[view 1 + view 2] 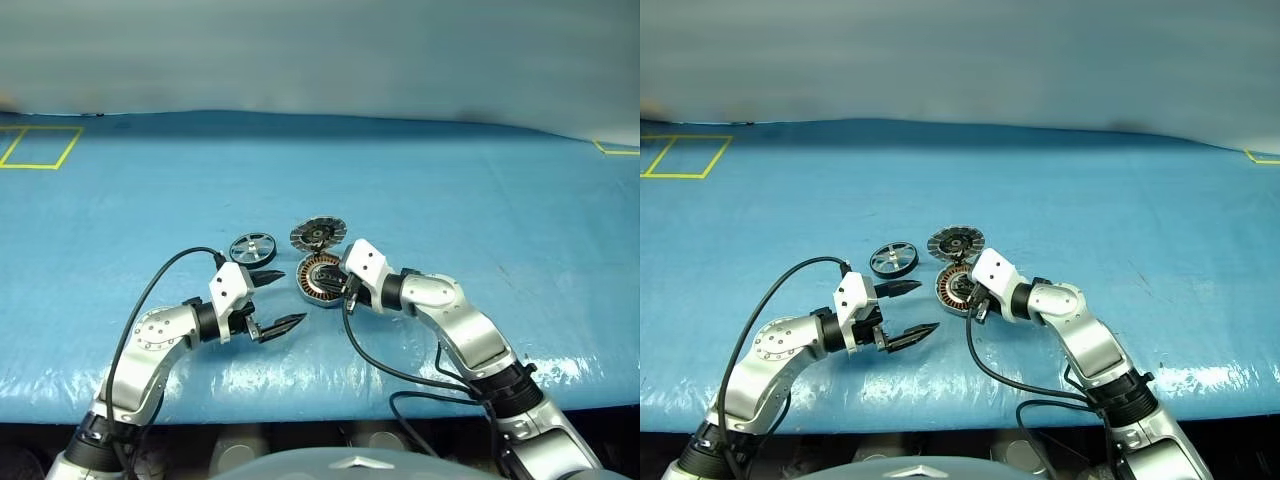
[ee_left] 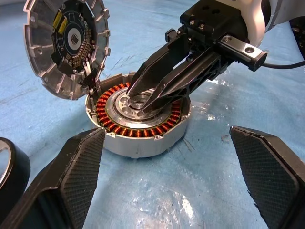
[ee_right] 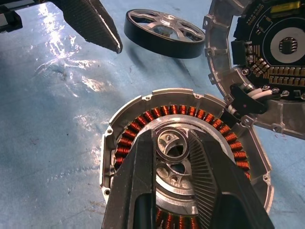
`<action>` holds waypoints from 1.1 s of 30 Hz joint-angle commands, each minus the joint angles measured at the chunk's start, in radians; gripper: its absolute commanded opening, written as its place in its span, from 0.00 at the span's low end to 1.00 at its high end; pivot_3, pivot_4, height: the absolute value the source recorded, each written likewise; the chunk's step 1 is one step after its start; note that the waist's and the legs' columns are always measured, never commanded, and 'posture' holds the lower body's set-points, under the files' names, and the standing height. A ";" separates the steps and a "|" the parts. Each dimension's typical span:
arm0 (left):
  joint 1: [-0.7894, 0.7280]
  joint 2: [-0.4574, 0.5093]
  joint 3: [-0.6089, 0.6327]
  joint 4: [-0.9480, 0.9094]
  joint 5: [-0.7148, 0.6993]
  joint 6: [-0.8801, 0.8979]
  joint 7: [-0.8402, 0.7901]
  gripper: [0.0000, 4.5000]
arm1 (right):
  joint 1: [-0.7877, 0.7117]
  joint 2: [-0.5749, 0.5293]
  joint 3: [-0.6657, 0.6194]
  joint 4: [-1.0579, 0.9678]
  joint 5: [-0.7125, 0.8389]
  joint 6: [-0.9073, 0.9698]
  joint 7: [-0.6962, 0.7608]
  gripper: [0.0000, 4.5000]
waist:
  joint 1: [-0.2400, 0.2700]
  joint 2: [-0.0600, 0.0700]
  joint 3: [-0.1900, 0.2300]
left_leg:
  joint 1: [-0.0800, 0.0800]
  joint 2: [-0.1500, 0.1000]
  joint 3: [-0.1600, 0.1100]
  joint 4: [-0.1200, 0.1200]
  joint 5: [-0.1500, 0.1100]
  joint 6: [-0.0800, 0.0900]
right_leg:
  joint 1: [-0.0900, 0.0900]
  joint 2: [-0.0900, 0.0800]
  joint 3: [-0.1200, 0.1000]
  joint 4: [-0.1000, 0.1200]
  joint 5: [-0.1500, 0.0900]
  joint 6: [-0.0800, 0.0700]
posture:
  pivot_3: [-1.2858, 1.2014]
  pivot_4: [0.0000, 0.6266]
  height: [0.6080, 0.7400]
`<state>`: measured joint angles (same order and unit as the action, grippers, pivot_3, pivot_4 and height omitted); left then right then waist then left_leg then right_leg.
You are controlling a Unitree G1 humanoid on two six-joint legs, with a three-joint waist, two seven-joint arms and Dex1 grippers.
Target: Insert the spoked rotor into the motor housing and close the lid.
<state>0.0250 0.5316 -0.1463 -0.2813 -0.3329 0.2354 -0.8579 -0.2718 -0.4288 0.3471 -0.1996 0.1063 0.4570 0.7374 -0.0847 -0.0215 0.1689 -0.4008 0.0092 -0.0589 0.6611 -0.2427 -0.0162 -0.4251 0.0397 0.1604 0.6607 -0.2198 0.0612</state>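
Observation:
The motor housing [image 1: 318,278], a silver-rimmed disc with copper windings, lies at the table's middle. My right gripper [image 3: 172,139] reaches onto it from the right and is shut on the raised hub ring [image 2: 137,101] at its centre. The lid [image 1: 318,235], a finned grey disc with a circuit board inside, leans open at the housing's far side, joined to it by wires [image 3: 252,98]. The spoked rotor [image 1: 252,248], a dark-rimmed wheel with silver spokes, lies flat to the housing's left. My left gripper [image 1: 291,297] hovers open just left of the housing and nearer than the rotor, with nothing between its fingers [image 2: 71,176].
The work surface is a blue sheet [image 1: 450,200] with its front edge close below both arms. Yellow tape marks sit at the far left [image 1: 40,147] and far right [image 1: 615,150]. Black cables [image 1: 390,370] loop from both wrists over the front edge.

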 commanded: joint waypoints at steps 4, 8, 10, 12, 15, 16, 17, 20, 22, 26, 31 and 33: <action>0.009 0.015 0.023 -0.049 0.000 -0.016 0.007 1.00 | -0.019 0.013 -0.016 0.001 -0.011 -0.031 -0.008 0.14 | -0.001 0.000 0.000 | 0.000 0.000 0.000 0.000 0.000 0.000 | 0.000 0.000 0.000 0.000 0.000 0.000 | 0.52 0.24 1.00; 0.001 0.012 0.023 -0.047 -0.003 -0.015 0.011 1.00 | -0.017 0.020 -0.026 0.001 -0.014 -0.037 -0.016 0.14 | -0.001 0.000 0.000 | 0.000 0.000 0.000 0.000 0.000 0.000 | 0.000 0.000 0.000 0.000 0.000 0.000 | 0.52 0.24 1.00; 0.000 0.011 0.020 -0.048 -0.004 -0.013 0.010 1.00 | -0.017 0.019 -0.031 0.004 -0.014 -0.035 -0.019 0.14 | -0.001 0.000 0.000 | 0.000 0.000 0.000 0.000 0.000 0.000 | 0.000 0.000 0.000 0.000 0.000 0.000 | 0.52 0.24 1.00; -0.001 0.011 0.017 -0.048 -0.002 -0.013 0.009 1.00 | -0.017 0.010 -0.030 0.004 -0.021 -0.037 -0.017 0.14 | -0.001 0.000 0.000 | 0.000 0.000 0.000 0.000 0.000 0.000 | 0.000 0.000 0.000 0.000 0.000 0.000 | 0.52 0.24 1.00; -0.004 0.013 0.010 -0.048 0.008 -0.015 0.009 1.00 | -0.013 -0.004 -0.026 0.015 -0.039 -0.046 -0.020 0.14 | 0.000 0.000 0.000 | 0.000 0.000 0.000 0.000 0.000 0.000 | 0.000 0.000 0.000 0.000 0.000 0.000 | 0.52 0.24 1.00; -0.005 0.012 0.010 -0.047 0.008 -0.015 0.009 1.00 | -0.012 -0.002 -0.029 0.018 -0.039 -0.044 -0.025 0.14 | 0.000 0.000 0.000 | 0.000 0.000 0.000 0.000 0.000 0.000 | 0.000 0.000 0.000 0.000 0.000 0.000 | 0.52 0.24 1.00; -0.006 0.011 0.009 -0.047 0.008 -0.014 0.008 1.00 | -0.012 -0.004 -0.029 0.018 -0.037 -0.040 -0.023 0.14 | -0.001 0.000 0.000 | 0.000 0.000 0.000 0.000 0.000 0.000 | 0.000 0.000 0.000 0.000 0.000 0.000 | 0.52 0.24 1.00; -0.011 0.009 0.006 -0.047 0.008 -0.012 0.006 1.00 | -0.006 -0.010 -0.015 0.016 -0.045 -0.045 -0.014 0.14 | -0.001 0.000 0.000 | 0.000 0.000 0.000 0.000 0.000 0.000 | 0.000 0.000 0.000 0.000 0.000 0.000 | 0.52 0.24 1.00; -0.012 0.009 0.005 -0.047 0.009 -0.011 0.005 1.00 | -0.004 -0.002 -0.016 0.016 -0.041 -0.043 -0.016 0.14 | -0.001 0.000 0.000 | 0.000 0.000 0.000 0.000 0.000 0.000 | 0.000 0.000 0.000 0.000 0.000 0.000 | 0.52 0.24 1.00; -0.012 0.008 0.006 -0.048 0.006 -0.009 0.004 1.00 | -0.002 0.008 -0.016 0.006 -0.028 -0.043 -0.008 0.14 | -0.001 0.000 0.000 | 0.000 0.000 0.000 0.000 0.000 0.000 | 0.000 0.000 0.000 0.000 0.000 0.000 | 0.52 0.24 1.00; -0.014 0.013 0.010 -0.042 0.020 -0.015 0.008 1.00 | -0.007 0.014 -0.028 -0.003 -0.017 -0.036 -0.008 0.14 | -0.001 0.000 0.000 | 0.000 0.000 0.000 0.000 0.000 0.000 | 0.000 0.000 0.000 0.000 0.000 0.000 | 0.52 0.24 1.00; -0.016 0.016 0.006 -0.042 0.025 -0.015 0.004 1.00 | -0.012 0.008 -0.021 -0.002 -0.022 -0.035 -0.003 0.14 | -0.001 0.000 0.000 | 0.000 0.000 0.000 0.000 0.000 0.000 | 0.000 0.000 0.000 0.000 0.000 0.000 | 0.52 0.24 1.00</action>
<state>0.0198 0.5457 -0.1452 -0.2904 -0.3077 0.2343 -0.8512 -0.2713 -0.4208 0.3378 -0.1683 0.0778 0.4247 0.7266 -0.0853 -0.0215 0.1689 -0.4007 0.0092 -0.0589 0.6610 -0.2427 -0.0163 -0.4250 0.0398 0.1604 0.6607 -0.2198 0.0612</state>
